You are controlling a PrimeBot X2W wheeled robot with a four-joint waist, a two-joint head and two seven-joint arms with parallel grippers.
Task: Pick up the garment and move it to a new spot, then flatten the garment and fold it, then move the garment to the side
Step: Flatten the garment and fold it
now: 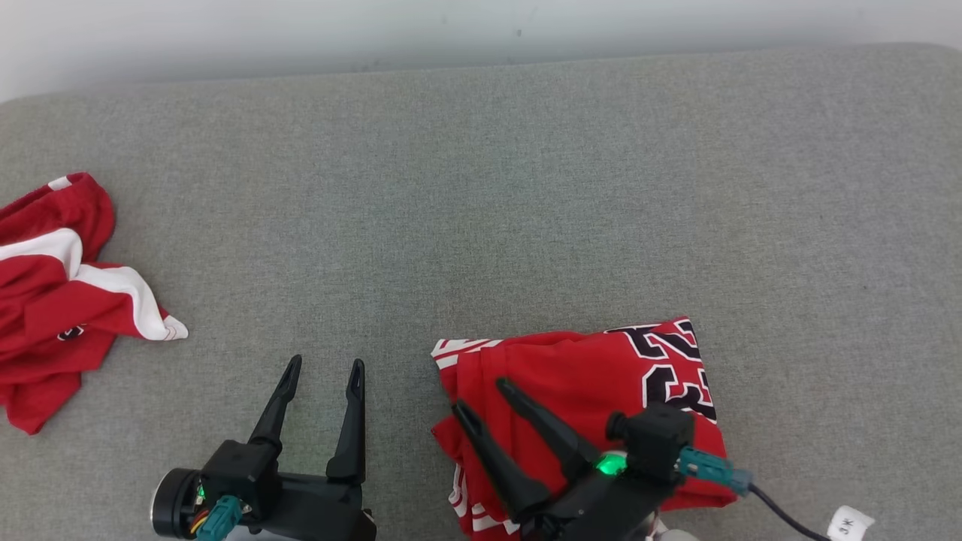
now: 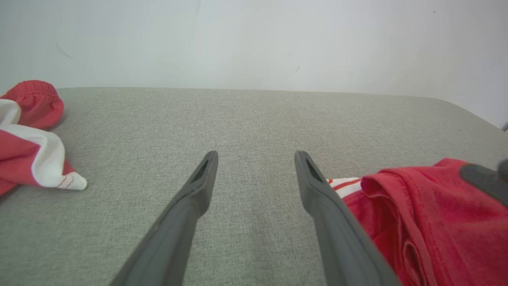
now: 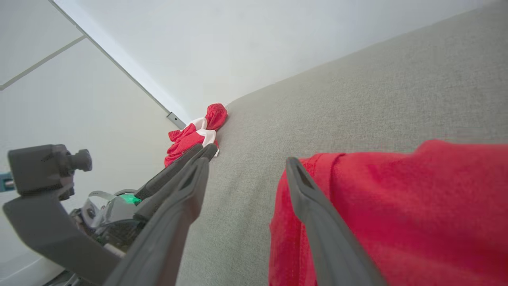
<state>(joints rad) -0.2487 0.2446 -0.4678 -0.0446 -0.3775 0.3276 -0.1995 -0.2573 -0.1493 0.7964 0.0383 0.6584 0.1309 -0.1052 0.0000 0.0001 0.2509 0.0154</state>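
Observation:
A folded red garment (image 1: 594,391) with black and white lettering lies at the near right of the grey surface; it also fills the lower right of the left wrist view (image 2: 428,222) and the right wrist view (image 3: 397,214). My right gripper (image 1: 479,396) hovers over the garment's left edge, open, with nothing between its fingers (image 3: 313,222). To its left, my left gripper (image 1: 323,370) stands open over bare fabric, apart from the garment (image 2: 254,157).
A second red and white garment (image 1: 60,293) lies crumpled at the far left edge (image 2: 27,147). The grey padded surface (image 1: 526,188) ends at a pale wall behind. A cable with a white tag (image 1: 849,521) runs off the right arm.

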